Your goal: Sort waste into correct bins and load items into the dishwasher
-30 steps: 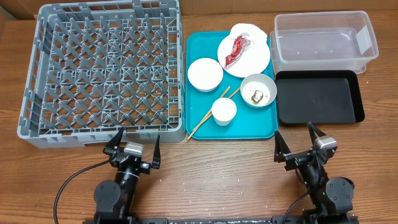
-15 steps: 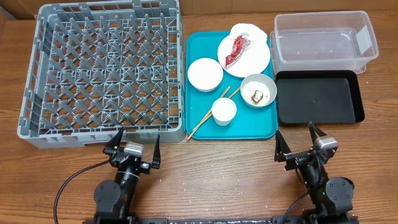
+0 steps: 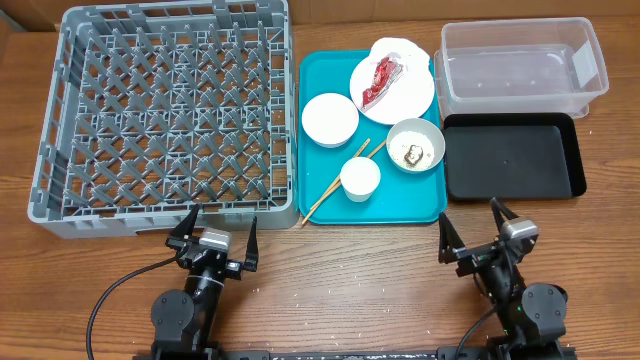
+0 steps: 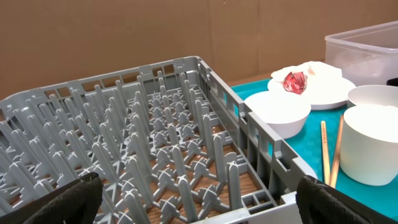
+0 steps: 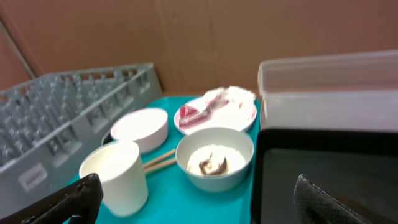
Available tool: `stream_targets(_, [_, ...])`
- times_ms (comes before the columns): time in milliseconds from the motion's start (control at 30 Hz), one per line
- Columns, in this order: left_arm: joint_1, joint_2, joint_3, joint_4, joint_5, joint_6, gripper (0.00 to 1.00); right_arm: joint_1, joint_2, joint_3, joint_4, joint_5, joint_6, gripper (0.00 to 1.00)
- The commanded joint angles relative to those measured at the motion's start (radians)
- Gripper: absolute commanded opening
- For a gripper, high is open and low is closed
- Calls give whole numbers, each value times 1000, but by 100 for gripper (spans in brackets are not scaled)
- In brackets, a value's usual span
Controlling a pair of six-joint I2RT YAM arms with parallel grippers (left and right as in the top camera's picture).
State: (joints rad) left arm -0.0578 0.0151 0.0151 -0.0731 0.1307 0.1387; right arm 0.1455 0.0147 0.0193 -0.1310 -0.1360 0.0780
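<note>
Nothing sorted yet, by the look of it! The grey dish rack [image 3: 60, 120] on the left stands empty, and so do the clear tub [image 3: 520, 65] at far right and the black tray [image 3: 510, 158] just nearer than it. Everything waits on the teal tray [image 3: 420, 205] between them. The plate [image 3: 410, 95] at the far end carries the red wrapper [image 3: 380, 80] and crumpled napkin [image 3: 397, 48]. To its left sits an empty bowl [image 3: 330, 118]. A second bowl [image 3: 392, 140] holds rice and a brown lump [image 3: 413, 153]. Nearest is the upright cup [image 3: 360, 178], with the chopsticks [image 3: 330, 195] slanting beside it. The left gripper [image 3: 220, 228] hangs released, jaws spread, just near of the rack. The right gripper [image 3: 470, 222] is likewise wide and empty by the black tray, above the table [image 3: 330, 280].
</note>
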Motion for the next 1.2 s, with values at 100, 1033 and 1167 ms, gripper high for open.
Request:
stream_targets(100, [6,-10,-10,7,-7,11,100,-2,6,120,-70,-23,0,100])
stream_targets(1033, [6,-10,-10,7,-7,11,100,9,1378,1413,-572,-243,0,100])
stream_targets(1167, [6,-10,-10,7,-7,11,100,47,1601,1637,-699,-247,0,100])
